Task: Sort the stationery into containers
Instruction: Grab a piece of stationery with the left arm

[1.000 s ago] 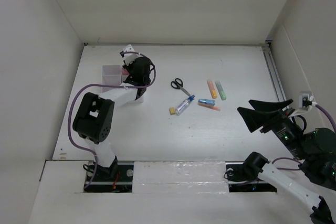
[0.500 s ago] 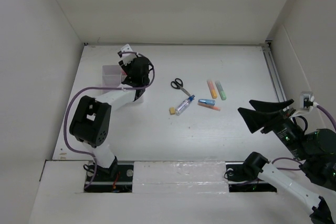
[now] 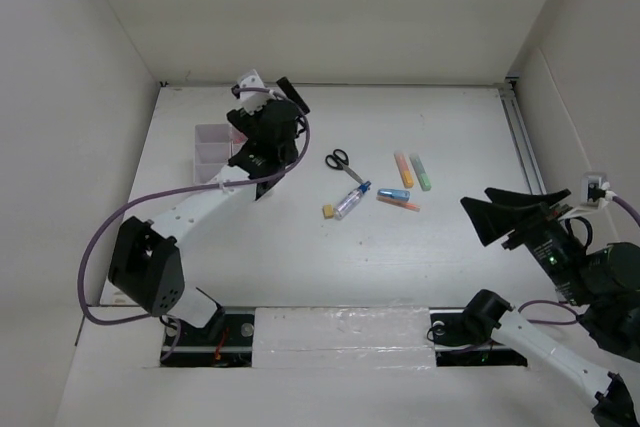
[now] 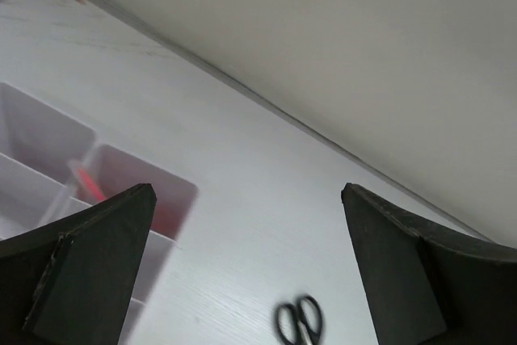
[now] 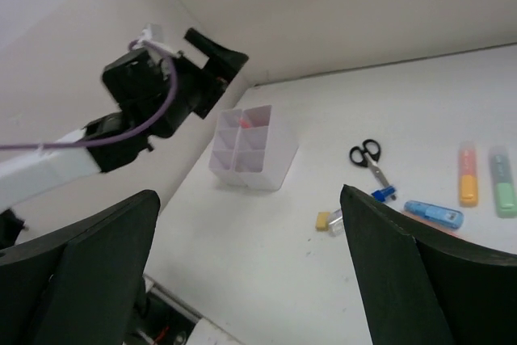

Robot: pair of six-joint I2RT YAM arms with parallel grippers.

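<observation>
A white desk, seen from above and behind two robot arms. At the left sits the white organizer (image 3: 208, 154), six compartments. One red-pink pen (image 4: 86, 183) leans inside its far corner compartment, on the side facing the loose items. The left pincer (image 4: 246, 195) hovers above that far end, jaws spread wide and holding nothing.

To the right of the organizer, well apart from it, the rest of the stationery lies flat on the desk:

- the black-handled scissors (image 3: 340, 159), nearest to it
- the yellow eraser (image 3: 327, 211)
- the blue-capped bottle (image 3: 352, 199)
- the blue marker (image 3: 393, 194), with another red-pink pen (image 3: 403, 205) just beside it
- the orange marker (image 3: 403, 169) and the green marker (image 3: 421, 172), side by side

Farthest from the organizer, the right pincer (image 5: 249, 195) hangs raised, jaws also wide and empty.

The step in hand looks like a drop-off: one pen is in, and most of the sorting is not yet done. The next move likely calls for a reach to a loose item, perhaps the scissors. The jaws would need to come down low and straddle them squarely, since they lie flat and thin.

The left wrist view alone shows the pen clearly inside its compartment. From above, the arm covers part of the organizer. The right wrist view shows the whole grid, with the left arm poised above it.
</observation>
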